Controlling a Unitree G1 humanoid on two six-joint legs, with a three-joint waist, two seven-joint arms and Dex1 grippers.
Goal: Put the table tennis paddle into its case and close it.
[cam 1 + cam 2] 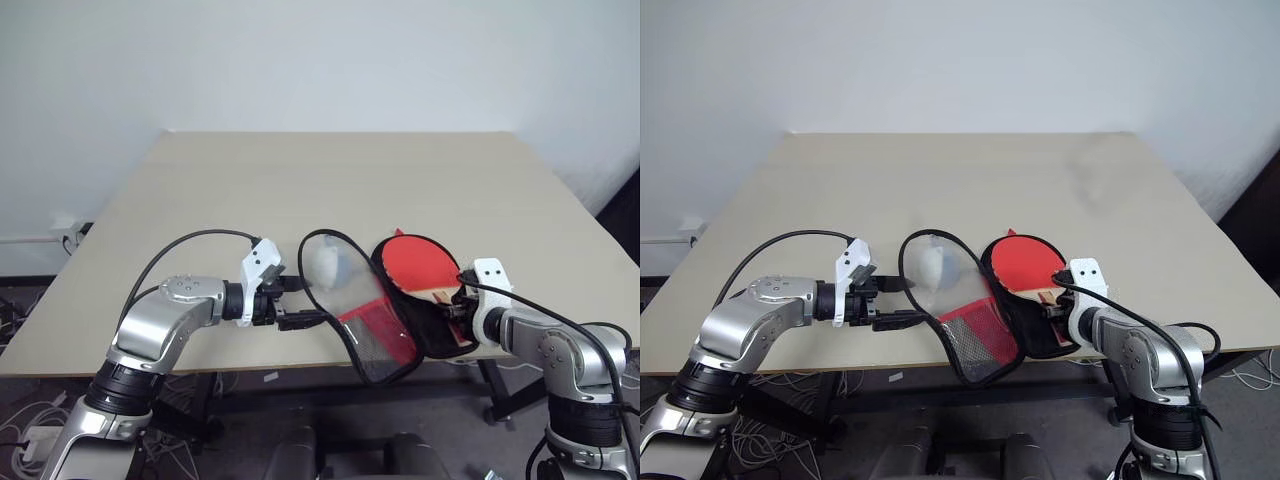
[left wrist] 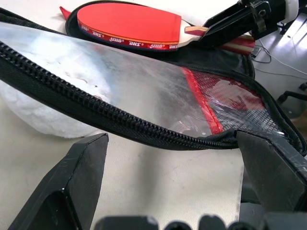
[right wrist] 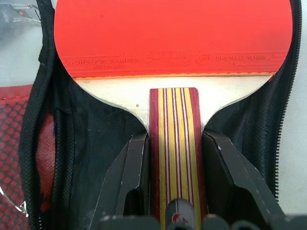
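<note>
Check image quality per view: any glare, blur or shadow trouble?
Left wrist view: glare streaks on the case's clear flap, and the left gripper's open fingers are soft up close. Right wrist view: sharp, even light on the paddle, whose handle sits between the right gripper's fingers. Eye views: soft, even light on the table, no hard shadows.

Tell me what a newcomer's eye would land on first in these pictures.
The red table tennis paddle stands out first, lying in the black half of the open case near the table's front edge, its striped handle clamped by the right gripper. Beside it the case's other half, the flap with clear and red mesh panels, stands raised, and the open left gripper sits at its zipper rim.
</note>
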